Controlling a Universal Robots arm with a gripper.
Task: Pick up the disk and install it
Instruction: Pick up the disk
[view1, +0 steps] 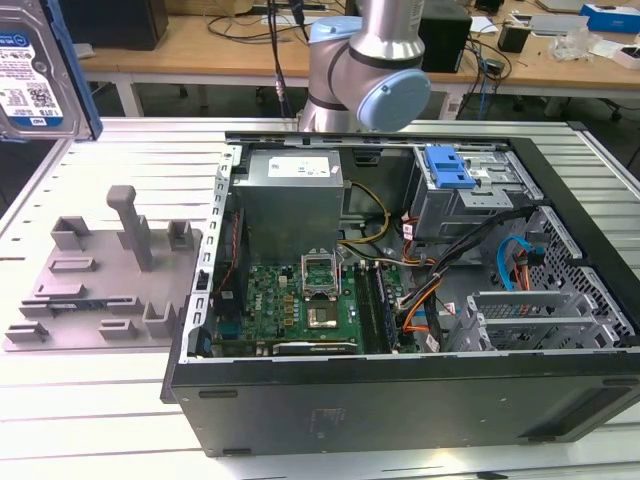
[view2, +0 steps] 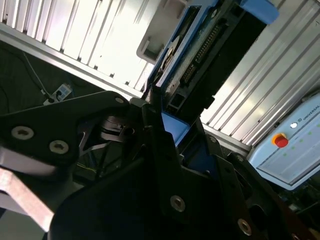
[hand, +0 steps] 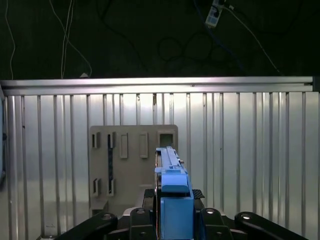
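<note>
While the gripper (hand: 175, 220) clamps the disk (view1: 35, 70) by its flat faces, high at the exterior view's upper left, any slip in that grip could drop it onto the grey fixture (view1: 100, 280) below.

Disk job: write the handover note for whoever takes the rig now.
Gripper: shut on the disk, gripping its blue carrier.
Disk: held edge-on in the air, clear of the grey fixture that lies on the table at the exterior view's left of the case.
Done: disk picked up.
Left: install; the disk is not yet in the open case.
</note>
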